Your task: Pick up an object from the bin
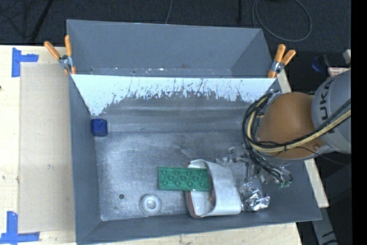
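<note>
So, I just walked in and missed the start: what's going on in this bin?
A robot arm reaches in from the right, its gripper low in the bin's front right corner, above a crumpled silvery scrap beside a tipped white cup. A green studded brick lies nearby. Nothing looks lifted yet.

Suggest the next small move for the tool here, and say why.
Probably lower the tool a little, straight down. It sits in the near right corner of the bin, above the crumpled silvery thing, with the white cup lying on its side just left. Whether it touches either I cannot tell, so keep the descent short.
</note>
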You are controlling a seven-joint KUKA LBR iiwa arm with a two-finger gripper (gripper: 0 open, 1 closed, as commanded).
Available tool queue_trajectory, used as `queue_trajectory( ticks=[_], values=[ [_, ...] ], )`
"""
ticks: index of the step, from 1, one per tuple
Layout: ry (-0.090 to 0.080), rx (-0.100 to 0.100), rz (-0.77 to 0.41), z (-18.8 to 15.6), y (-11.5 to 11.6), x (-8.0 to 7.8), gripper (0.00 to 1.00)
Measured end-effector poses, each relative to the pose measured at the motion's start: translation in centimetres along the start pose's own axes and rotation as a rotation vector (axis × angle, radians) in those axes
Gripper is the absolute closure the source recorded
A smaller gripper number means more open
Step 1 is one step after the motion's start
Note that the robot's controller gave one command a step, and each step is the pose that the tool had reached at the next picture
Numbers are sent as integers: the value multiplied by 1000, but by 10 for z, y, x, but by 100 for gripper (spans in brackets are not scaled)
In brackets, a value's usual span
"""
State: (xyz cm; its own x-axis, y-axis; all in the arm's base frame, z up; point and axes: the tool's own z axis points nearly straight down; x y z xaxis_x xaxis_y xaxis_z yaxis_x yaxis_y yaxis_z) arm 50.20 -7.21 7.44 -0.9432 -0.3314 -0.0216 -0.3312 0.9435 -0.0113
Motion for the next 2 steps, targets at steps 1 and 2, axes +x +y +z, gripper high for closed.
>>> queue_trajectory(
  ticks=[1,2],
  values=[
    [11,-5,107,-28,-61,52,0],
    [19,-12,-56,-38,-21,35,0]
  ],
)
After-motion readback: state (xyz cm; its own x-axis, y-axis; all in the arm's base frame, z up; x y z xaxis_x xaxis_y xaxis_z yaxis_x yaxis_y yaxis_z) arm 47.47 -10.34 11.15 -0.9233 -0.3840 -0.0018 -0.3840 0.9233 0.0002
